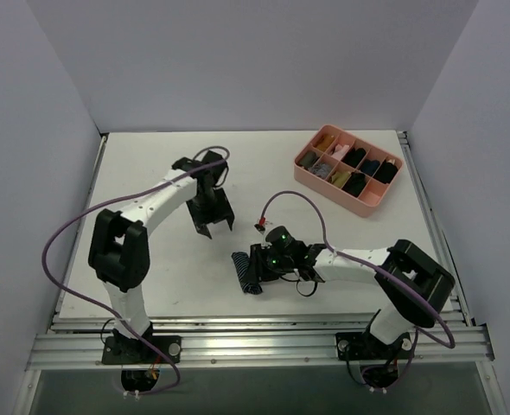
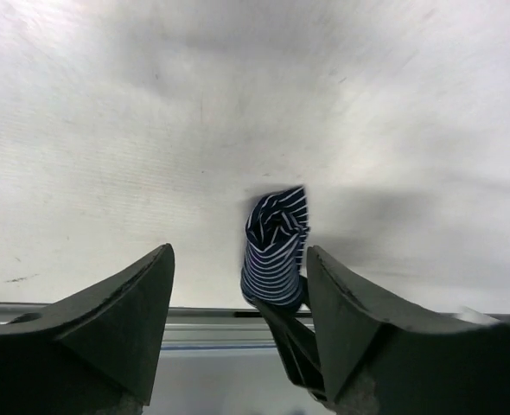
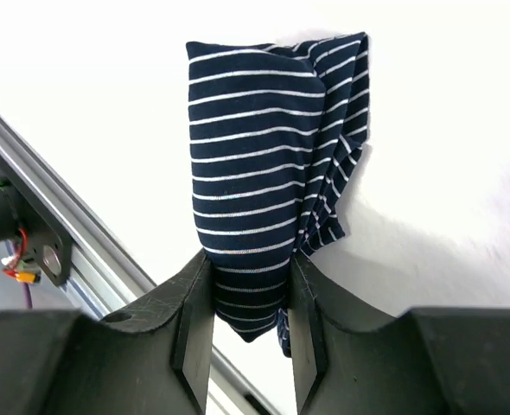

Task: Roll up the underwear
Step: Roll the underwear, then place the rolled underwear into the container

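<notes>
The underwear [image 1: 247,273] is a rolled navy bundle with thin white stripes, lying on the white table near the front middle. My right gripper [image 1: 260,267] is shut on it, the jaws pinching its near end [image 3: 251,285]. The roll [image 3: 255,138] stretches away from the fingers. My left gripper [image 1: 213,222] hangs open and empty above the table, behind and left of the roll. In the left wrist view the underwear [image 2: 275,246] shows end-on between my open fingers, well beyond them, with a right finger [image 2: 294,341] under it.
A pink divided tray [image 1: 305,171] with small dark and coloured rolled bundles stands at the back right. The aluminium rail [image 1: 255,333] runs along the table's near edge, close to the roll. White walls enclose three sides.
</notes>
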